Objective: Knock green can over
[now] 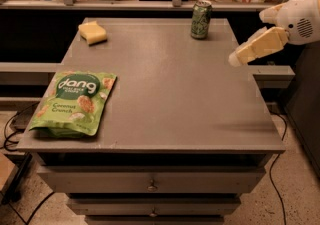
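The table [170,94] carries three things. The bag [72,101] lies flat at the front-left corner, clear of the work. The gripper [240,57] hangs over the right edge towards the back, tip aimed inward, likely lined up for a sideways push. It is spread wide open. The can [201,19] stands upright by the back edge, right of middle, well apart from the gripper. A sponge [93,32] sits near the back-left corner.
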### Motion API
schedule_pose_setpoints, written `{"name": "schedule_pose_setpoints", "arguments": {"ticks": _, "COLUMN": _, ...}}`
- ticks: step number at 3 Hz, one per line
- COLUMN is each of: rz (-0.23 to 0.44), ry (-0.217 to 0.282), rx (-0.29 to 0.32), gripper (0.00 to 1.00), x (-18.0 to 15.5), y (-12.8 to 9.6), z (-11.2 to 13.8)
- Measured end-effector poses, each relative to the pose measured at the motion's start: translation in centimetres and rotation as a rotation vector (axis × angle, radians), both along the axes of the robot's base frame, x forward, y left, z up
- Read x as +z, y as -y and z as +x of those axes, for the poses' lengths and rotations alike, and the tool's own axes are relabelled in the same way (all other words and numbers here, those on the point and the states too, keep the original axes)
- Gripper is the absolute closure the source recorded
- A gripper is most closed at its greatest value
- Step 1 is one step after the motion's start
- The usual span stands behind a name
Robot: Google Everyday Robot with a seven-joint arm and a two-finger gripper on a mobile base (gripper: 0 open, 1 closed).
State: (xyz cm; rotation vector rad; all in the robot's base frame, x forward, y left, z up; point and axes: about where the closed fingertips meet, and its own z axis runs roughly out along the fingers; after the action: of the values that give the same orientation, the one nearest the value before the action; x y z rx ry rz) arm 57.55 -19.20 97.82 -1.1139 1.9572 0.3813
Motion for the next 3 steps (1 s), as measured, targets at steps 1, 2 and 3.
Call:
{"name": "schedule_pose_setpoints", "arguments": {"ticks": 1, "rz": 0.028, "ry": 0.030, "rx": -0.011, "gripper": 0.00, "x": -0.3, "y": -0.8, "z": 2.1}}
{"name": "schedule_pose_setpoints", "arguments": {"ticks": 2, "rz": 0.079, "ry": 0.074, "rx": -0.030, "gripper": 0.00, "x": -0.7, "y": -1.4, "z": 4.9}}
{"name": "schedule_pose_setpoints", "arguments": {"ticks": 3, "rz": 0.130, "ry": 0.104, "rx": -0.074, "gripper": 0.00, "x": -2.1, "y": -2.5, "z": 8.5}}
